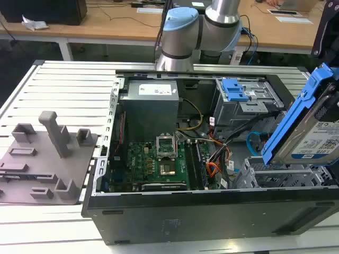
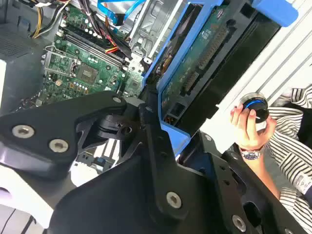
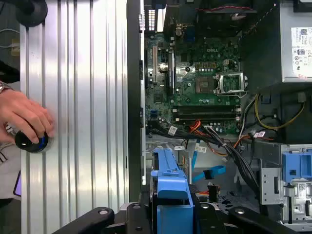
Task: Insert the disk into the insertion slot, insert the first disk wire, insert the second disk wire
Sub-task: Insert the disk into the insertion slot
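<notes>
The claw (image 2: 165,126) is clamped on the disk (image 1: 313,133), its black fingers (image 3: 138,217) pinching the end of the blue carrier (image 3: 170,187) that frames it. In the exterior view the disk hangs steeply tilted at that view's right, label side showing, with its low end just above the insertion slot (image 1: 275,172), the perforated grey cage in the near corner of the open computer case (image 1: 212,217); it has not entered the cage. So the step in hand looks to be the first one, seating the disk, and neither wire is yet plugged in. To do it well, the disk should be brought level with the cage mouth before any push, carrier rails squared to the cage walls, since a tilted entry would likely jam one rail on the rim. The blue cable (image 1: 253,142) and the orange and black wire bundle (image 3: 214,136) lie close beside the slot and could snag, so the path should stay clear of them. The taller bay (image 1: 249,103) with the blue latch (image 1: 234,90) stands behind the slot and is not the target. Further out sits the motherboard (image 1: 159,161), and on the slatted desk (image 3: 87,97) a person's hand (image 3: 24,114) rests on a black knob (image 3: 31,141).
</notes>
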{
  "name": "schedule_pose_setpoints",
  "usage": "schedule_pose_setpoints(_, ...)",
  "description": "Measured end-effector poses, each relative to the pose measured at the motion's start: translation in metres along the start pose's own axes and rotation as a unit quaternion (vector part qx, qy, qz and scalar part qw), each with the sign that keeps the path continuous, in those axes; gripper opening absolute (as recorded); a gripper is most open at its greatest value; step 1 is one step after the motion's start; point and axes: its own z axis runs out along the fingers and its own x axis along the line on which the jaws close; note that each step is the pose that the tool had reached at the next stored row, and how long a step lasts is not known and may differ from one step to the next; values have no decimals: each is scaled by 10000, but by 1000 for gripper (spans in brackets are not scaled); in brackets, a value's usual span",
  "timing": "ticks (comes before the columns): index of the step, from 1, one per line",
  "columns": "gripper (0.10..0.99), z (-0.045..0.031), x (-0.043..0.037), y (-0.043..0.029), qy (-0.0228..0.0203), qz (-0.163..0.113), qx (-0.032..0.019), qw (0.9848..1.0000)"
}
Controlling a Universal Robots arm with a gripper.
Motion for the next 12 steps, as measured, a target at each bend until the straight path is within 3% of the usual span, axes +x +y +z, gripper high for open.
schedule_pose_setpoints(12,365,147,0,-6,4,0,0,10000)
